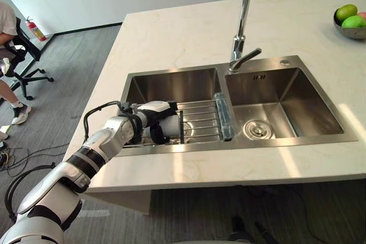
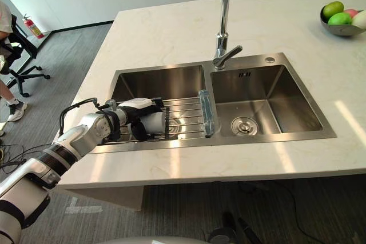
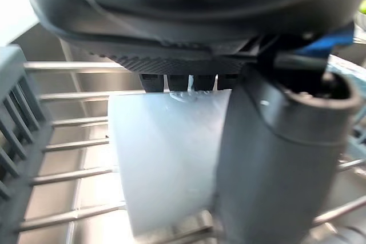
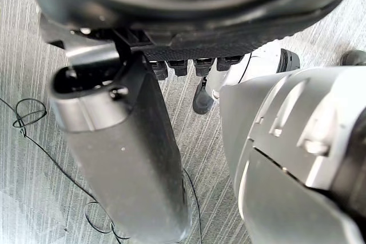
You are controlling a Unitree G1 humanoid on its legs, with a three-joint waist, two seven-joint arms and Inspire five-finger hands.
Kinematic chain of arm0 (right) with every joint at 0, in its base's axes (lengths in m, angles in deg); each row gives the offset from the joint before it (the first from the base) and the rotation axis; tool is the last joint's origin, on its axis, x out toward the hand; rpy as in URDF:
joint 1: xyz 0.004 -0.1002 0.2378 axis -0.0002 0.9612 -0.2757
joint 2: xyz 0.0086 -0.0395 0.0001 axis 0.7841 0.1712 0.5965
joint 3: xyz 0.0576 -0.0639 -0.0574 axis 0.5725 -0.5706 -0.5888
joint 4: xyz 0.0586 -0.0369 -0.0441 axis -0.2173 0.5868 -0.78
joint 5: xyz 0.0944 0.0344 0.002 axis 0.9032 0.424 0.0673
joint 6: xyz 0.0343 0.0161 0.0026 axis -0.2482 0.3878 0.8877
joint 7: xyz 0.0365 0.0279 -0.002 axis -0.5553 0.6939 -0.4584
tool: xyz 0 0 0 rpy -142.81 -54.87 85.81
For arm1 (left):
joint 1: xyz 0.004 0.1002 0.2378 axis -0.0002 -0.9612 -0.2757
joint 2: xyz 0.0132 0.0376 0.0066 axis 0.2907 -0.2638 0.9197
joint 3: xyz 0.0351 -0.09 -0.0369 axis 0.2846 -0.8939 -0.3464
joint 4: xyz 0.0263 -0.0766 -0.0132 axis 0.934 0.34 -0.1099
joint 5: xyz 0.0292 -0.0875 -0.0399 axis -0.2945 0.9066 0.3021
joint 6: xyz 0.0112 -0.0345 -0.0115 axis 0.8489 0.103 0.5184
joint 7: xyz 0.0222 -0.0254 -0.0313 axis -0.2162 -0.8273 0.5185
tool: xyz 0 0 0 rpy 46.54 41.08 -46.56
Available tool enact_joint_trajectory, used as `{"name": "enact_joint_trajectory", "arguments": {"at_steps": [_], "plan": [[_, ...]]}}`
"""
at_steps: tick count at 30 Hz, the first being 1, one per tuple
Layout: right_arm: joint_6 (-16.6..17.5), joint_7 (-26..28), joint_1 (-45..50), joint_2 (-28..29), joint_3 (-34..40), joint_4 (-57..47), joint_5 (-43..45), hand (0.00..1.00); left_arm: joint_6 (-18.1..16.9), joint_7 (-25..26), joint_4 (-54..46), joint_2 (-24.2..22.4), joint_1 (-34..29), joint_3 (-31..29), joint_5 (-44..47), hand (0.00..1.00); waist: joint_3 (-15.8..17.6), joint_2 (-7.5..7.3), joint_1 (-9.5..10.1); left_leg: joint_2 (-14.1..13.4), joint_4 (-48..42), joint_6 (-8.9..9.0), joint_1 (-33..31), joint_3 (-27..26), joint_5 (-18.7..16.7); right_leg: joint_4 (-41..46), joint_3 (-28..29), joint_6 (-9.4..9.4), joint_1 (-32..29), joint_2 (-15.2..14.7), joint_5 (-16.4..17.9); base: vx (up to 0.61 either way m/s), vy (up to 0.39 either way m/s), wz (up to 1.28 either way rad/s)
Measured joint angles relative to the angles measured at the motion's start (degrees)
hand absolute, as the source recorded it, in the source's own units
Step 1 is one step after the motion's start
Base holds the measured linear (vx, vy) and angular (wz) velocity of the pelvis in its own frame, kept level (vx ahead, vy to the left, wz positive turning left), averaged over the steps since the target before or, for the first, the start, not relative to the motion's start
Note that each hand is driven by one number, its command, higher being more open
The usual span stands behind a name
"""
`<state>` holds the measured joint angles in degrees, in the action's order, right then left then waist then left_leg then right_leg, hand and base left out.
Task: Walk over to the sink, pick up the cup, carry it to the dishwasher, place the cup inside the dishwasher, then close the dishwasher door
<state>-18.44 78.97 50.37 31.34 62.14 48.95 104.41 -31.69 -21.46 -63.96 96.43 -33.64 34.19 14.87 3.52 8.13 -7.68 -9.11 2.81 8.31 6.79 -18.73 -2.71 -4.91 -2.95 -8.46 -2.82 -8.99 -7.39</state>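
A pale, frosted cup lies on its side on the wire rack over the left basin of the steel sink. My left hand reaches into that basin from the counter's left edge and is curled round the cup. Its white-covered back sits over the cup with dark fingers beneath. In the left wrist view the cup fills the space between the thumb and the fingers. My right hand hangs over the grey floor, holding nothing.
A tall faucet stands behind the divider between the basins. The right basin has a drain. A bowl of fruit sits at the counter's far right. A person on an office chair is at the far left, near a fire extinguisher.
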Motion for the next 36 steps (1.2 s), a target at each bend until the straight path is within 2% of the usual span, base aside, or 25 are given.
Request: {"name": "enact_joint_trajectory", "arguments": {"at_steps": [5,10,14,16,19,21,22,23,27,30,32,33,34,35,36], "plan": [[0.4,-0.02,-0.03,0.0,-1.44,-0.02,0.01,1.0,-2.94,2.98,0.16,0.36,-0.08,0.41,-0.52,0.0,0.75,0.01,0.24,0.01,-0.07,0.02,-0.23,0.29,-0.06,0.02,-0.28,-0.01,-0.01,-0.04,0.0,-0.01,-0.009,0.02],[0.63,-0.02,-0.25,-0.1,-1.63,0.04,0.0,1.0,-7.99,10.19,0.17,1.55,-0.66,2.85,-0.47,0.0,0.78,0.0,0.62,0.01,-0.77,-0.02,-1.28,1.76,-0.03,0.02,-1.65,-0.01,0.14,-0.33,0.0,-0.03,-0.023,0.12],[0.62,-0.04,-0.37,-0.6,-2.53,0.43,-0.01,1.0,-9.29,14.79,-1.98,2.25,-1.99,2.86,1.64,0.0,0.8,0.02,0.69,0.03,-1.4,-0.27,-2.35,4.0,0.15,0.03,-3.78,0.03,0.72,-0.63,0.03,-0.04,-0.028,0.26],[0.57,0.07,-1.26,-1.4,-3.46,1.93,-0.16,1.0,-8.26,16.95,-9.41,4.79,-3.76,2.02,6.73,0.0,0.85,-0.08,1.45,0.11,-2.23,-0.32,-3.72,5.72,0.16,0.05,-5.18,-0.01,1.01,-0.98,0.22,-0.05,-0.02,0.41],[0.21,0.16,-2.4,-2.06,-4.51,3.65,-0.69,1.0,-6.2,18.61,-20.26,5.46,-7.89,-2.99,15.3,0.0,0.86,-0.1,2.63,0.1,-3.59,-0.46,-5.45,8.6,0.22,0.07,-7.44,-0.06,1.82,-1.18,0.53,-0.03,-0.016,0.46],[0.19,0.13,-3.69,-3.03,-6.49,5.13,-1.71,1.0,-4.44,20.44,-29.21,4.59,-12.1,-10.54,24.8,0.0,0.87,-0.12,4.27,-0.02,-4.89,-0.46,-5.96,11.03,0.22,0.08,-9.66,0.07,3.49,-1.2,0.98,-0.03,-0.025,0.51],[0.13,0.15,-3.97,-3.35,-6.62,5.42,-1.84,1.0,-4.1,20.79,-31.09,3.94,-13.16,-13.17,26.76,0.0,0.86,-0.11,4.71,-0.04,-5.13,-0.46,-6.0,11.66,0.22,0.09,-10.21,0.11,3.94,-1.21,1.13,-0.07,-0.036,0.5],[0.08,0.6,-4.95,-3.9,-6.66,5.55,-2.24,1.0,-3.82,21.17,-36.2,1.9,-16.38,-22.2,34.51,0.0,0.85,-0.09,5.73,-0.13,-5.6,-0.45,-6.28,13.03,0.23,0.4,-11.53,0.08,4.68,-1.19,1.62,-0.07,-0.033,0.41],[0.22,1.98,-6.54,-4.08,-6.6,5.53,-5.16,1.0,-3.85,21.14,-42.85,-0.43,-20.04,-35.79,41.1,0.0,0.7,-0.21,7.79,-0.19,-6.5,-0.49,-6.83,15.07,0.25,1.12,-13.64,0.12,5.79,-1.22,2.27,-0.05,-0.018,0.3],[-0.29,1.85,-6.91,-4.48,-5.33,6.75,-9.29,1.0,-3.87,19.98,-44.85,-0.51,-22.13,-40.97,41.67,0.0,0.43,-0.37,9.44,0.26,-5.95,-0.9,-7.85,17.62,1.59,1.17,-17.47,0.06,7.29,-1.54,2.67,-0.05,-0.024,0.65],[-0.75,1.61,-6.77,-4.24,-1.72,7.92,-9.76,1.0,-3.16,19.19,-44.88,-1.05,-23.75,-41.22,41.49,0.0,0.48,-0.53,9.34,1.1,-4.56,-2.11,-8.34,16.39,4.19,2.16,-21.84,-0.17,8.89,-2.62,3.84,-0.04,0.001,1.25],[-0.87,1.18,-6.27,-3.9,1.52,8.29,-9.82,1.0,-2.53,18.33,-44.87,-2.47,-25.01,-41.18,41.49,0.0,0.54,-0.68,8.45,1.96,-3.54,-3.62,-8.89,13.39,6.15,3.37,-26.05,-0.52,10.04,-3.73,4.84,-0.07,0.048,1.8],[-0.82,0.67,-5.6,-3.27,4.17,8.6,-9.75,1.0,-2.05,17.64,-44.58,-4.56,-25.78,-41.02,41.48,0.0,0.61,-0.76,8.14,2.51,-2.78,-5.9,-9.38,9.24,7.94,5.05,-30.33,-0.79,11.09,-4.83,5.89,-0.06,0.062,1.82],[-0.77,0.46,-5.08,-2.79,5.31,8.56,-9.75,1.0,-1.83,17.28,-44.34,-5.56,-25.91,-40.89,41.48,0.0,0.7,-0.85,8.27,2.64,-2.75,-6.76,-9.65,6.83,8.49,5.67,-32.25,-0.89,11.71,-5.32,6.24,-0.07,0.111,1.75],[-0.53,0.03,-4.1,-2.21,7.21,8.17,-9.72,1.0,-1.8,16.82,-43.67,-7.0,-26.3,-40.83,41.1,0.0,0.99,-1.29,8.43,2.86,-2.81,-9.34,-10.31,3.01,8.52,6.61,-36.2,-1.03,13.06,-6.17,6.81,-0.07,0.121,1.58]]}}
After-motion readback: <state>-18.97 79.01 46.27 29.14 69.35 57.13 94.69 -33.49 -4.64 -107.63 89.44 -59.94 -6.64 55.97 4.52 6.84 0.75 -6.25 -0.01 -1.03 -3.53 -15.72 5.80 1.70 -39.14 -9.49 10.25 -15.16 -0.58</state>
